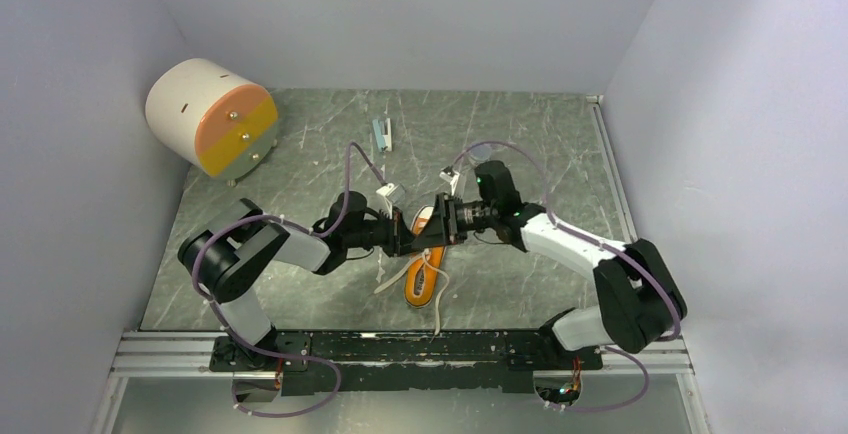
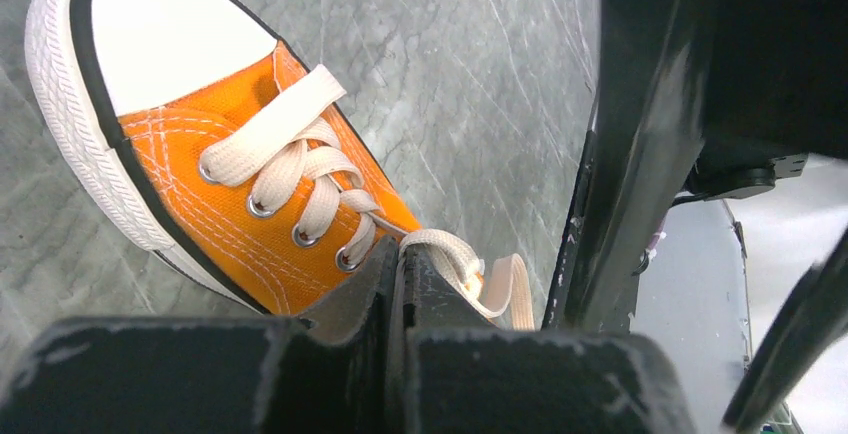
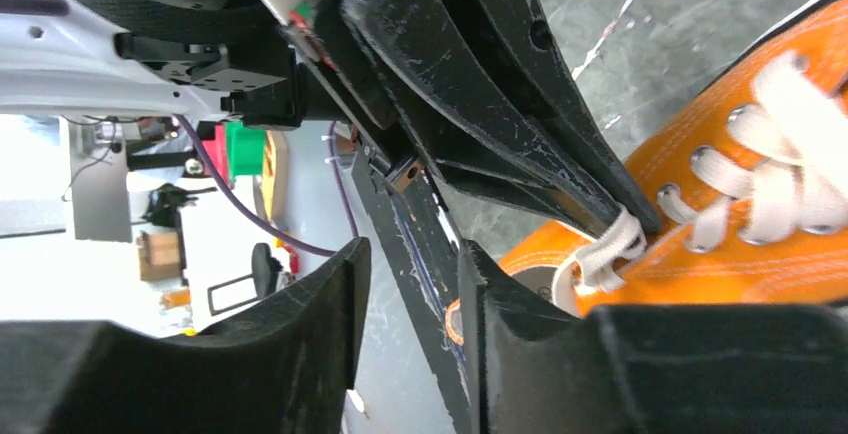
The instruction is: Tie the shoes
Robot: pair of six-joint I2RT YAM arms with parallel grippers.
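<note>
The orange sneaker (image 1: 424, 272) with white sole lies mid-table, its toe pointing away from the arm bases. In the left wrist view its white toe cap (image 2: 165, 29) is at the upper left, with the white laces (image 2: 300, 154) threaded through the eyelets. My left gripper (image 2: 398, 256) is shut on a white lace at the top eyelets; in the top view it (image 1: 408, 241) sits over the shoe's middle. My right gripper (image 3: 412, 289) is open and empty, right beside the shoe (image 3: 740, 254), facing the left fingers (image 3: 520, 124). Loose lace ends (image 1: 440, 302) trail toward the front.
A white and orange cylinder (image 1: 212, 116) lies at the back left corner. A small clip-like item (image 1: 381, 132) lies at the back middle. A metal rail (image 1: 400, 349) runs along the near edge. Walls close the left, back and right.
</note>
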